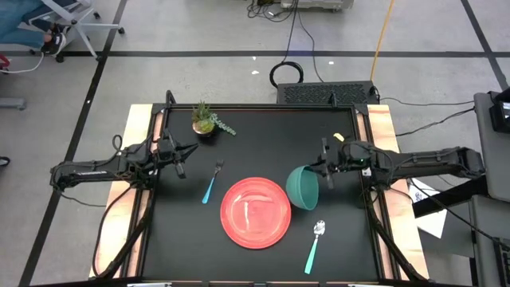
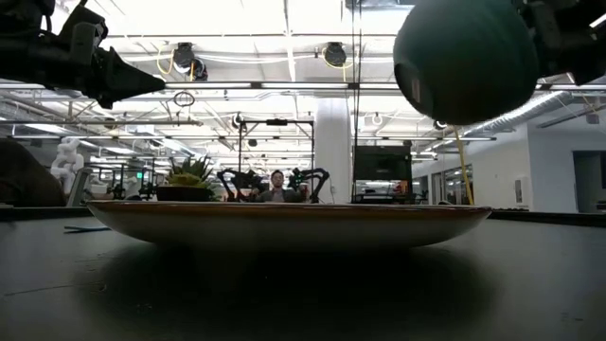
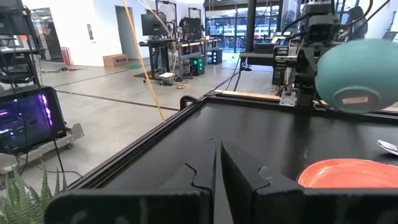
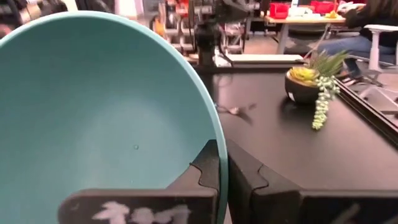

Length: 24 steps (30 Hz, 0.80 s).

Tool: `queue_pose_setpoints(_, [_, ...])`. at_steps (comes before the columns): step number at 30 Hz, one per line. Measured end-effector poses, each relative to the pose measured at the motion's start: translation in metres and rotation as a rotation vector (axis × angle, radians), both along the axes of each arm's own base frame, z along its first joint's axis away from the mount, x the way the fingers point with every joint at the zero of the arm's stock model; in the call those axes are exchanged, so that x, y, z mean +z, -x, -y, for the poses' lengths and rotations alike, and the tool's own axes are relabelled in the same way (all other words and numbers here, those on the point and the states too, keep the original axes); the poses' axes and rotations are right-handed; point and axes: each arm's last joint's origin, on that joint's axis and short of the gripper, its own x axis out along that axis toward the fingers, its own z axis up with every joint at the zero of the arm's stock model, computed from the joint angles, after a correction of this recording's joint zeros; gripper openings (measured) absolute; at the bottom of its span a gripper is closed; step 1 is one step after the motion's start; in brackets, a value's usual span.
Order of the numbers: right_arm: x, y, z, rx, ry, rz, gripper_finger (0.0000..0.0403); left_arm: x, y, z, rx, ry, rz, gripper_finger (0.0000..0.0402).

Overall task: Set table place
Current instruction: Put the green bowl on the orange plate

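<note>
The red plate (image 1: 255,211) lies flat on the black table (image 1: 255,131), near its front middle. The fork (image 1: 211,183) lies left of the plate and the spoon (image 1: 315,245) lies at its right front. My right gripper (image 1: 323,177) is shut on the teal bowl (image 1: 303,187), which is in the air right of the plate; it also shows in the low view (image 2: 469,57). My left gripper (image 1: 182,163) is shut and empty, above the table left of the fork. My right gripper pinches the bowl's rim (image 4: 219,149), one finger inside (image 4: 205,165) the bowl and one outside (image 4: 252,177). The fingers come level from the table's right side. The bowl is lifted clear and tipped on its side, its base (image 3: 354,99) facing the left arm.
A small potted plant (image 1: 205,119) stands at the far left of the table. Pale wooden strips (image 1: 139,151) run along both short sides. Bare black table lies between the plate and the far edge.
</note>
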Motion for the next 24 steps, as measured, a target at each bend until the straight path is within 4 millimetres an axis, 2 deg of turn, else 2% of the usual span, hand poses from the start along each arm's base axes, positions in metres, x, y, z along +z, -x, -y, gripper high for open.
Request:
queue_pose_setpoints(7, [-0.007, -0.002, 0.000, 0.017, 0.076, -0.060, 0.0000, 0.000, 0.000, 0.000, 0.000, 0.000, 0.001, 0.0031])
queue_pose_setpoints(19, [-0.015, -0.008, 0.000, 0.007, 0.022, -0.109, 0.0000, 0.000, 0.000, 0.000, 0.001, 0.000, 0.002, 0.0031])
queue_pose_setpoints(24, [-0.015, -0.016, 0.001, -0.001, -0.018, -0.073, 0.0000, 0.000, 0.000, 0.000, 0.001, 0.000, 0.004, 0.0031])
